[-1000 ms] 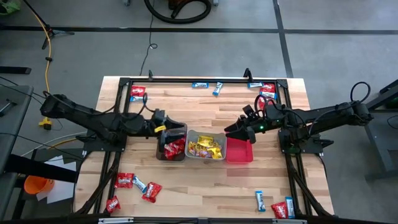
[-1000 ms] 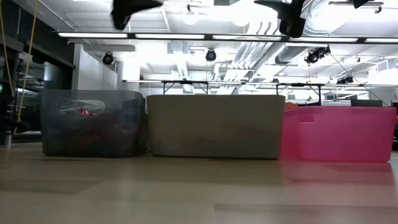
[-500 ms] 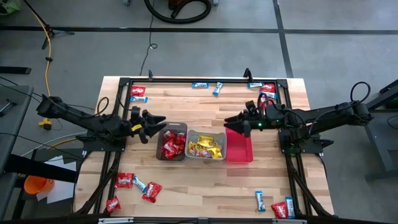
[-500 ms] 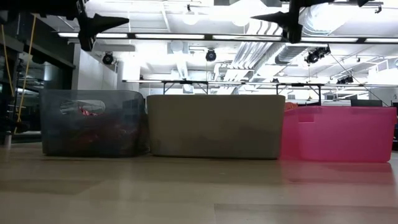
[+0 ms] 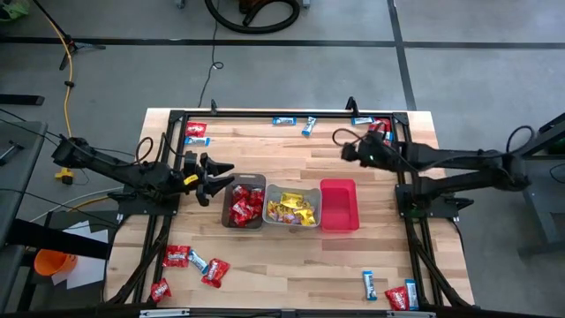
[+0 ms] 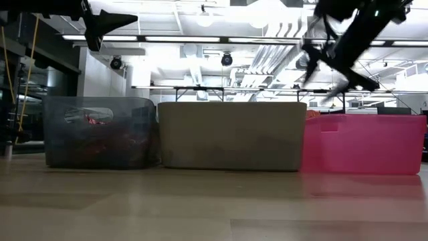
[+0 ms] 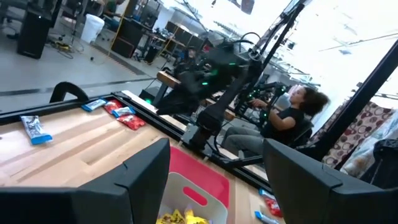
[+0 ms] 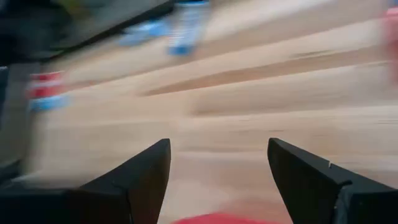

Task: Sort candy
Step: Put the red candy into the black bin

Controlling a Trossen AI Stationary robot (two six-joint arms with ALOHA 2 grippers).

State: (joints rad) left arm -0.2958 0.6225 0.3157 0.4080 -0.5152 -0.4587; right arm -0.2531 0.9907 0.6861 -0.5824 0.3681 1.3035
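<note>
Candy lies scattered on the wooden table: red packets [image 5: 196, 130] and blue-and-white bars [image 5: 283, 120] along the far edge, a cluster [image 5: 214, 272] at the near left, and a few pieces [image 5: 395, 297] at the near right. Red candy [image 5: 245, 208] fills the brown bin [image 5: 231, 217], and yellow candy [image 5: 293, 210] the grey bin [image 5: 272, 192]. My left gripper [image 5: 218, 177] [image 7: 214, 180] hovers open just left of the brown bin, holding nothing. My right gripper [image 5: 341, 148] [image 8: 217, 180] hangs open over bare wood beyond the pink bin [image 5: 339, 204], toward the far-edge candy, also holding nothing.
The three bins stand side by side mid-table, seen in the low view as a dark bin [image 6: 100, 132], a grey one [image 6: 231, 136] and a pink one [image 6: 364, 144]. A black frame rail [image 5: 265, 113] runs along the table edges. A person [image 7: 292, 115] sits beyond the table.
My left gripper drew back from above the brown bin toward the table's left edge, then held still. My right gripper left its place over the pink bin and swung toward the far edge, still moving and blurred now.
</note>
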